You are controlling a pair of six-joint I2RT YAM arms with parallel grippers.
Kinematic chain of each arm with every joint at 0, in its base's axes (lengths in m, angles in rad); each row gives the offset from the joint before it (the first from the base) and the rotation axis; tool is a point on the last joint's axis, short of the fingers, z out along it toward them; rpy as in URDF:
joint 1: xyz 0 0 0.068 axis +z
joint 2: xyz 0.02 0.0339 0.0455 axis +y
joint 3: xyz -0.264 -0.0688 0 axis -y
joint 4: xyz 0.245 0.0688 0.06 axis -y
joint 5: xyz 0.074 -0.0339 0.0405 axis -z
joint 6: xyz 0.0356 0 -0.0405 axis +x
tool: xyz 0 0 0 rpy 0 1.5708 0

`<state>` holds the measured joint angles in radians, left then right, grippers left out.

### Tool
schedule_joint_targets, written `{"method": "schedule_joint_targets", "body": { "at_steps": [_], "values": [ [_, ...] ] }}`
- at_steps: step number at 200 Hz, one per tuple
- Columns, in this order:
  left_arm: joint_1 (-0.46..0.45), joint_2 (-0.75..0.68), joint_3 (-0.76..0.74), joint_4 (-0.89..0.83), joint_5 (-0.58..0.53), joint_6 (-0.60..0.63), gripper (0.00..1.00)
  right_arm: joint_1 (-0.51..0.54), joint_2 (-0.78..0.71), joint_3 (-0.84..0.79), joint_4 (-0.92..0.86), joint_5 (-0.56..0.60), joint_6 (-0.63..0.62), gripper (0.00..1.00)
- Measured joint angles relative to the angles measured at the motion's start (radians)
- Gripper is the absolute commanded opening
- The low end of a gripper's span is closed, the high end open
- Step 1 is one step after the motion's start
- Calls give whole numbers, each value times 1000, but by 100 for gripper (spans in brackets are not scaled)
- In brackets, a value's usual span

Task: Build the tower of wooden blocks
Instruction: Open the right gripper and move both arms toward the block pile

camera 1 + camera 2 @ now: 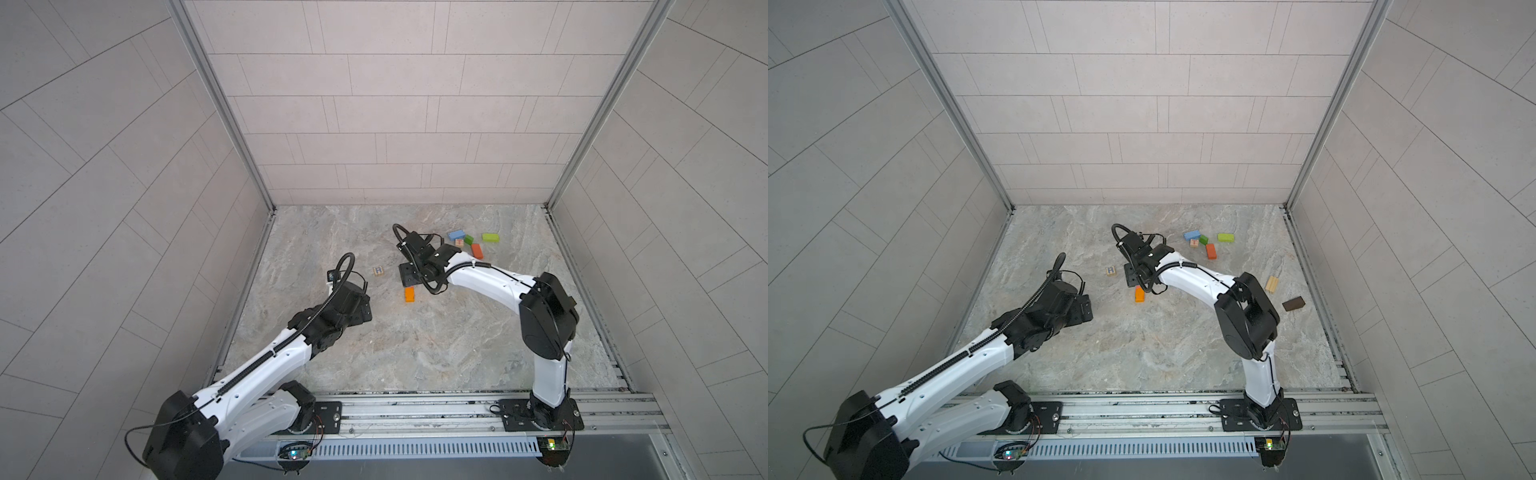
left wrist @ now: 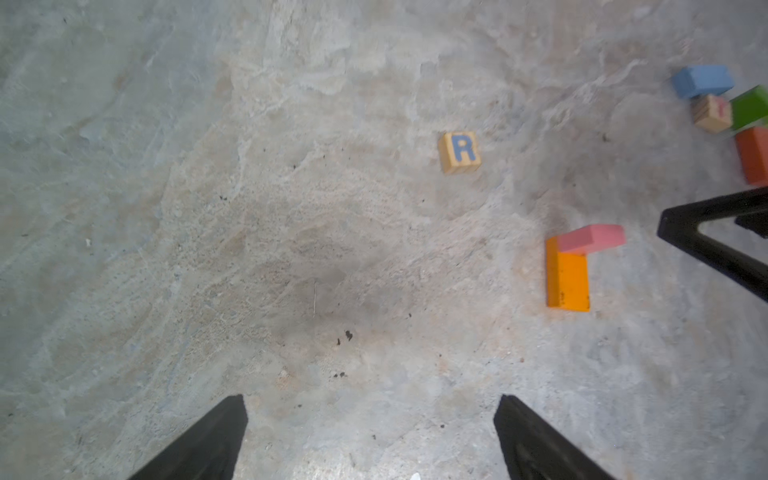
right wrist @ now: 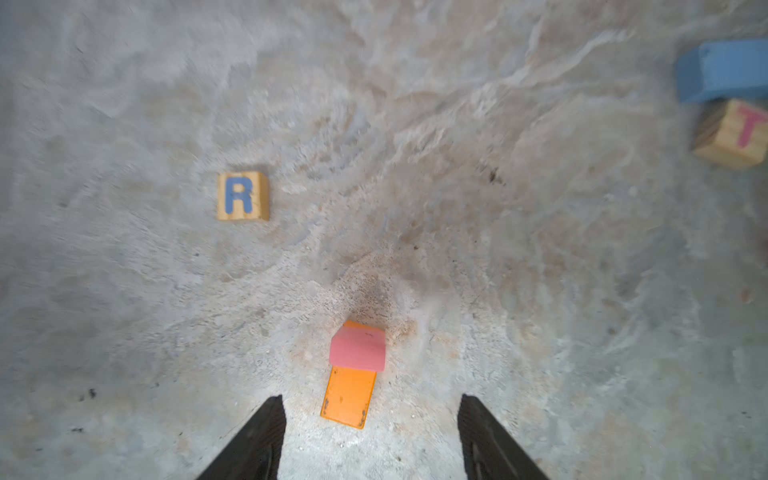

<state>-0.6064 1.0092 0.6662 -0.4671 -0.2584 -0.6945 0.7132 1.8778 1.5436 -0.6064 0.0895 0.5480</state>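
Tower (image 2: 569,274) so far means two wood blocks near the middle of the table (image 1: 374,353): an orange block (image 3: 349,397) lying flat, with a pink block (image 3: 358,347) crosswise on one end and overhanging one side. The right gripper (image 3: 372,401) hangs just above them with its jaws apart and nothing between them, so the pink placement looks done and fetching a third piece seems to be the step in hand. The left gripper (image 2: 370,399) is spread wide and empty over bare table. The R cube (image 3: 242,196) sits alone nearby with room all round, probably the easiest pick. A blue block (image 3: 723,75), T cube (image 3: 737,133), green block (image 1: 468,239), lime block (image 1: 491,237) and red-orange block (image 1: 476,250) crowd together toward the back, some touching. A ridged tan block (image 1: 1271,284) and dark brown block (image 1: 1293,304) lie near the right wall, beside the right arm's elbow. Any retreat should likely rise clear of the pink overhang.
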Motion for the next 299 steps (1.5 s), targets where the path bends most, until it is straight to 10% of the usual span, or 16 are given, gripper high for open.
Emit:
{"method": "schedule_joint_targets", "body": {
  "at_steps": [94,193,299],
  "values": [
    [29,426,500,-106,-12,87,100,-341,-143,-95,65,-60,27,76],
    [209,851,876,-146,136,108,100,-548,224,177,148,-47,109,50],
    [209,881,752,-33,157,74,99,-591,428,432,59,-68,111,46]
  ]
}}
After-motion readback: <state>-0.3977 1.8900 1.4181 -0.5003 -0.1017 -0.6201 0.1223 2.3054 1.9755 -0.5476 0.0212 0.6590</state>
